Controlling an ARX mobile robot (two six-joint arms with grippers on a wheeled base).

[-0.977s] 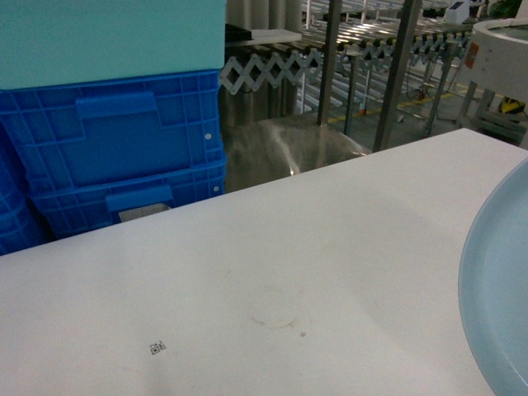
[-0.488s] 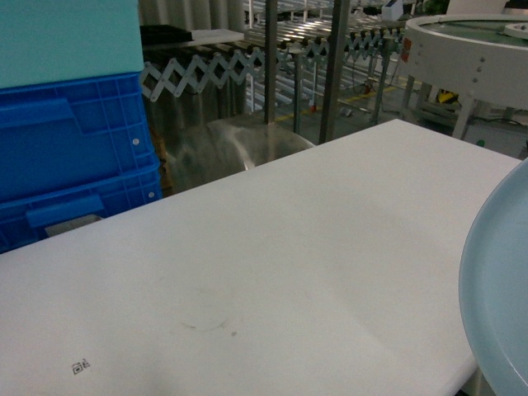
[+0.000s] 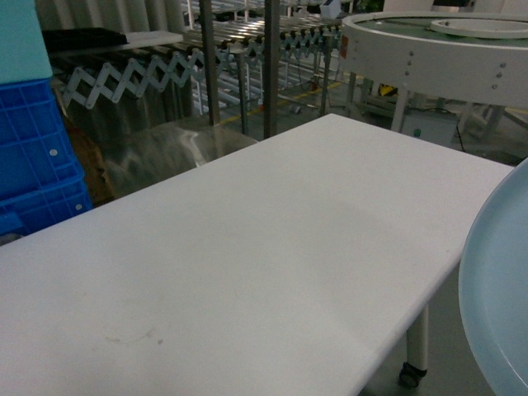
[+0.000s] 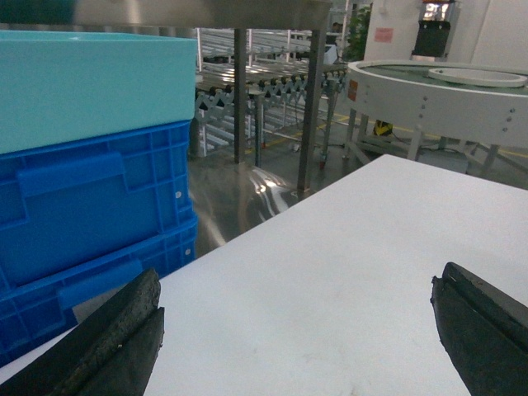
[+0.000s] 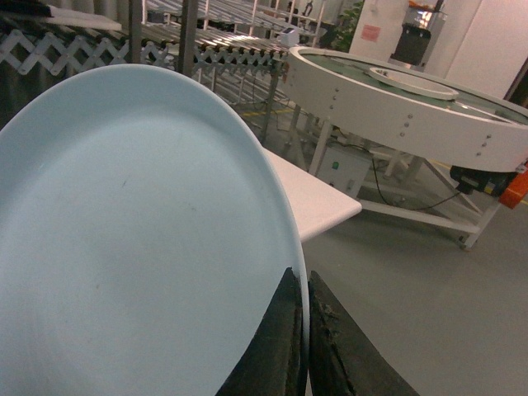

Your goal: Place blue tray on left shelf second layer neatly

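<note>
Two claws are being shown by the wrist cameras, neither appearing in the head view. The right claw (image 5: 301, 330) is being kept clamped on the rim of the blue tray (image 5: 140, 247), its two dark fingers (image 5: 276, 346) being pressed together with the thin edge pinched between them; the tray is being held off the table, and in the head view only an arc of it (image 3: 499, 297) is being seen at the right border, beyond the table's near corner. The left claw (image 4: 297, 330) is being held wide apart, nothing being gripped, its dark fingertips (image 4: 115, 334) being seen at the bottom corners above the white table (image 4: 330, 272). The table (image 3: 247, 247) is being seen bare but for faint marks, and one caster leg is being shown under its right end. Stacked bright-blue crates (image 4: 91, 206) are being seen just beyond the table's left end, a large teal box (image 4: 91, 87) being carried on top of them. Steel upright posts (image 3: 271, 66) are being seen behind the table, with a roller conveyor (image 3: 247, 33) and its scissor-lattice frame farther back. A round white platform (image 5: 412, 107) on legs is being seen at the right, well apart from the table, on a grey floor. Whether those posts belong to the left shelf cannot be told.
</note>
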